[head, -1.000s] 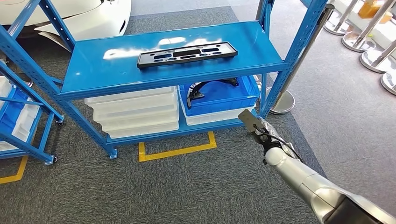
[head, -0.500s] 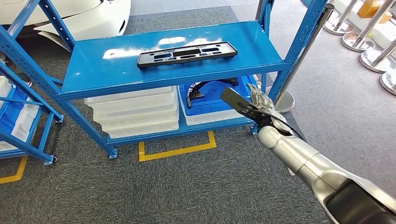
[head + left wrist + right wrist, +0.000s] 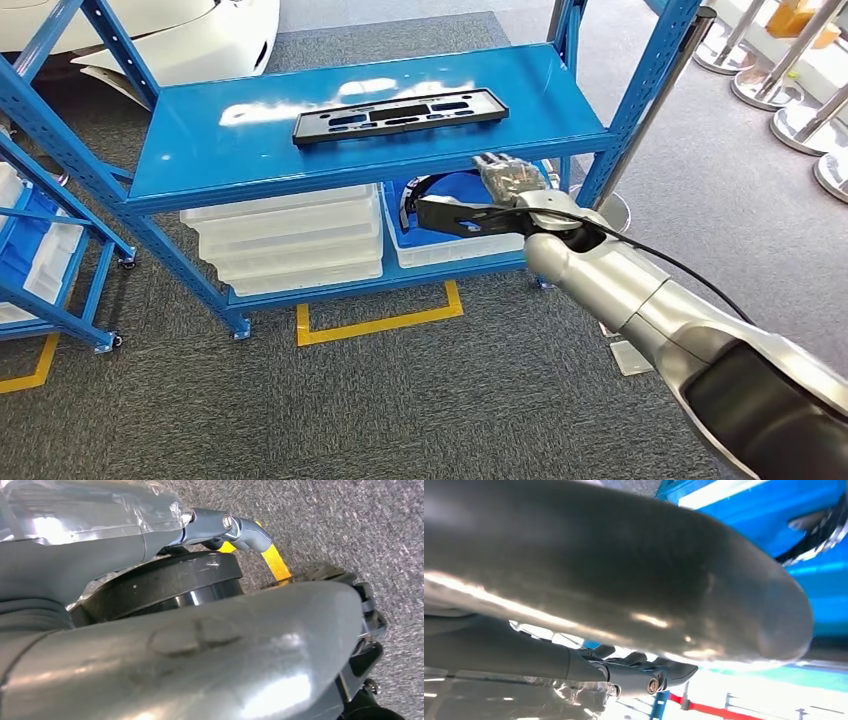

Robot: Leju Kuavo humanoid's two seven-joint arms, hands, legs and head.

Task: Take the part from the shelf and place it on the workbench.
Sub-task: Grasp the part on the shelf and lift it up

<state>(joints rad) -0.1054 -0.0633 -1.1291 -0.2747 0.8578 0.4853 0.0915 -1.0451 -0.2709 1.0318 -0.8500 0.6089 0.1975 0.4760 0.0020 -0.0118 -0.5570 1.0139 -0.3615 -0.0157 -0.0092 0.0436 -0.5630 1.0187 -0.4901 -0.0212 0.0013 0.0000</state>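
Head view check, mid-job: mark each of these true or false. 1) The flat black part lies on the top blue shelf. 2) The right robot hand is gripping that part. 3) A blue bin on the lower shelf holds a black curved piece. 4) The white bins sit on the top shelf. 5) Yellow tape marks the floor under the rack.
1) True: the flat black part lies on the top blue shelf.
2) False: the right robot hand is below the shelf edge, apart from the part, holding nothing.
3) True: the blue bin holds a black curved piece.
4) False: the white bins are stacked on the lower shelf.
5) True: yellow tape.
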